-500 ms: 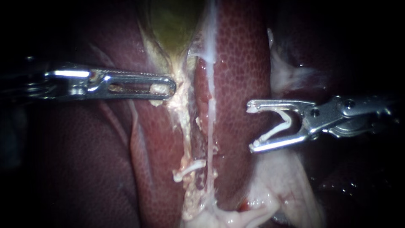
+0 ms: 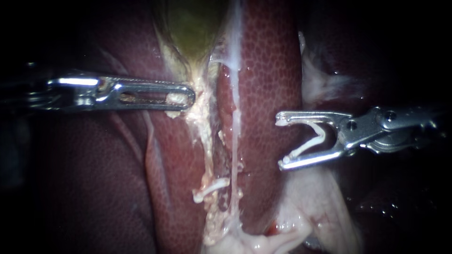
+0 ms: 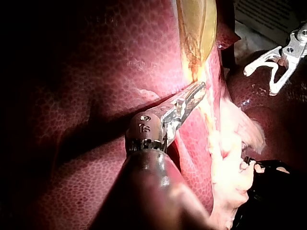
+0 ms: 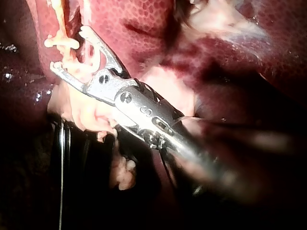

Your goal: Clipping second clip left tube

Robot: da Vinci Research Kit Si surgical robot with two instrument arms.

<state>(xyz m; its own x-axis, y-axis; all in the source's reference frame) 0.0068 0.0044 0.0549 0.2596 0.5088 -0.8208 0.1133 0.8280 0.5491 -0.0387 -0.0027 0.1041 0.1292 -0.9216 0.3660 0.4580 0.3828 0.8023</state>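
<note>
My left instrument (image 2: 182, 98) has its claw pinching pale tissue (image 2: 198, 104) just under the gallbladder (image 2: 193, 28). My right instrument (image 2: 281, 142) hangs over the liver (image 2: 268, 70), its claw spread yet carrying an open clip (image 2: 316, 137) seated against both jaws, apart from the left tube (image 2: 203, 136), which bears a fitted clip (image 2: 209, 188) lower down.

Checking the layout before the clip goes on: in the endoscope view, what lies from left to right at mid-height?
In order: slender silver left instrument → pale frayed tissue strip → thin white tube → dark red mottled liver lobe → silver right instrument carrying an open white V-shaped clip.
</note>
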